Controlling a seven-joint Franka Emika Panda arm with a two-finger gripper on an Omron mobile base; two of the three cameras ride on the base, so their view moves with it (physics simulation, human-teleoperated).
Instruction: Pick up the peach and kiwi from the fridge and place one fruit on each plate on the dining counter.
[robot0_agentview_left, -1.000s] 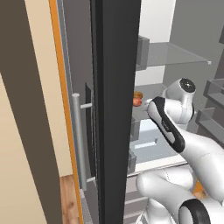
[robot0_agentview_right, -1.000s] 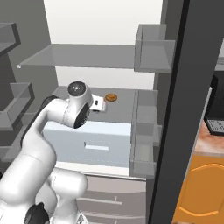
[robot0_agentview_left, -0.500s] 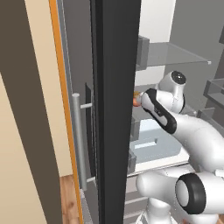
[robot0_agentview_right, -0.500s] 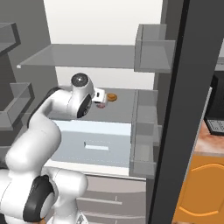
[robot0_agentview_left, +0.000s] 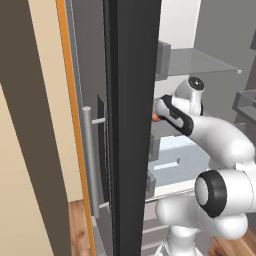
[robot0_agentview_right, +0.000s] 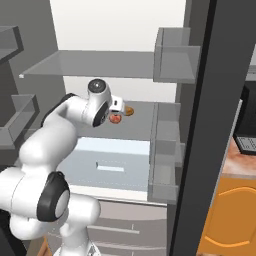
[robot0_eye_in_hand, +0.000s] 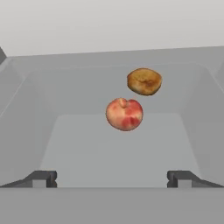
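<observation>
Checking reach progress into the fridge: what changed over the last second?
The arm swung up and forward into the fridge: the end effector was already at shelf level and moved a little up and further in, toward the peach. Its fingers are spread wide, holding nothing. Unchanged: the peach, the flat orange-brown item behind it, the open door; the base did not drive.

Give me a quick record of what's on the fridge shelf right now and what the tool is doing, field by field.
peach: on the fridge shelf, ahead of the tool, untouched
orange-brown round item: just behind the peach, nearer the back wall
tool: open, tips spread wide, short of the peach and holding nothing
drawer: white drawer below the shelf, closed
fridge door: dark door open
kiwi: not identified here
</observation>
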